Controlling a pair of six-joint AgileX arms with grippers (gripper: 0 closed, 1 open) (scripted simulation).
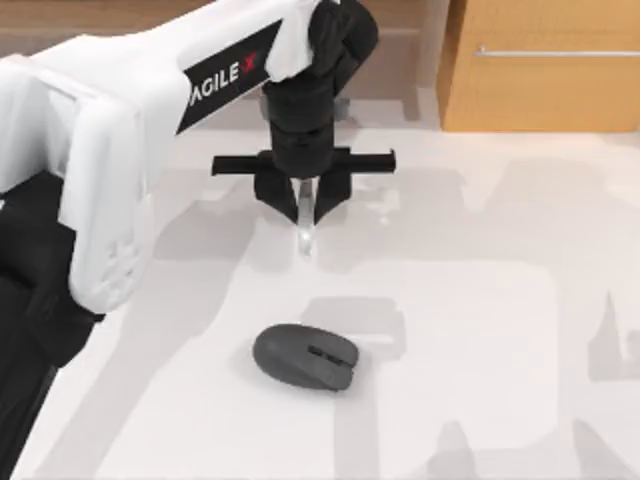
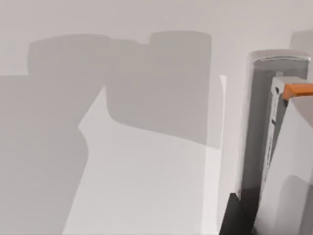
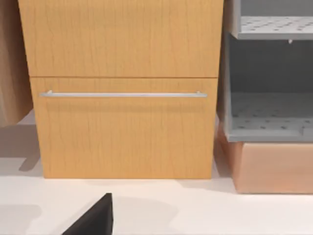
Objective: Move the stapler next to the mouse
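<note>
Left pincer (image 1: 305,215) hangs over the rear middle of the table (image 1: 480,330), pointing down. Between its dark fingers, a slim pale object: the stapler (image 1: 304,228), clamped by its far end, long axis about level, pointing toward the near edge (whether it touches the table surface, cannot tell). Fingers closed in tight against its sides.

Left wrist view: stapler (image 2: 274,142) seen close at the frame edge, pale grey body with a small orange detail, bare table behind it and broad arm shadows.

The mouse (image 1: 305,357) lies flat on the table toward the near edge, almost straight in front of the pincer, well apart from it. Its long axis runs roughly left to right, slightly skewed.

Judgement: stapler taken as already set down on the table, though the contact cannot be seen; release not yet done. Coming move: pincer stays where it is and its fingers open, leaving the stapler in place. Left arm is the nearer one and already has the load.

Right wrist view looks at a wooden cabinet (image 3: 122,88) with a bar handle; right arm is parked.
</note>
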